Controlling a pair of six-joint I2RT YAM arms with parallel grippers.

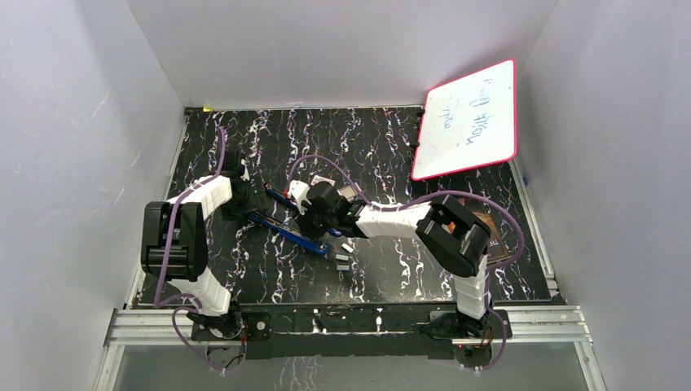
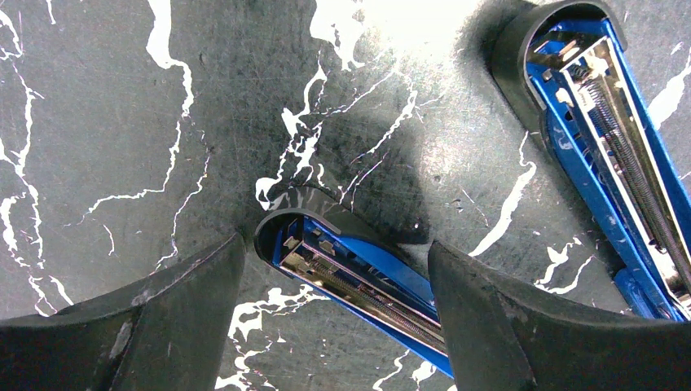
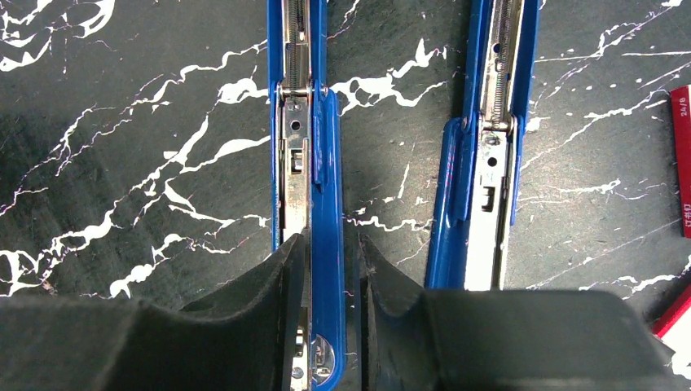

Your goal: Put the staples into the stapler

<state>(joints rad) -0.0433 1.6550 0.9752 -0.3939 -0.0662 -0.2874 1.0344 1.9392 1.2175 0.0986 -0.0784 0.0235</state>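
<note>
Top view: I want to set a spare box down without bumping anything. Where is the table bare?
Bare: the rear strip between the staplers and back wall, and the front strip between the staples and metal rail. Crowded: the centre, where the left gripper and right gripper reach the staplers.

White-and-black left arm (image 1: 205, 197) and right arm (image 1: 397, 220) trail purple cables (image 1: 222, 151).

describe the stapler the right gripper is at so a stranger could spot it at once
On the black marbled table, two blue staplers lie opened flat, side by side, left of centre. Take the nearer stapler, closer to the near edge. Unlike the farther stapler, nearer the red box, it sits between the fingers of the right gripper.
</note>
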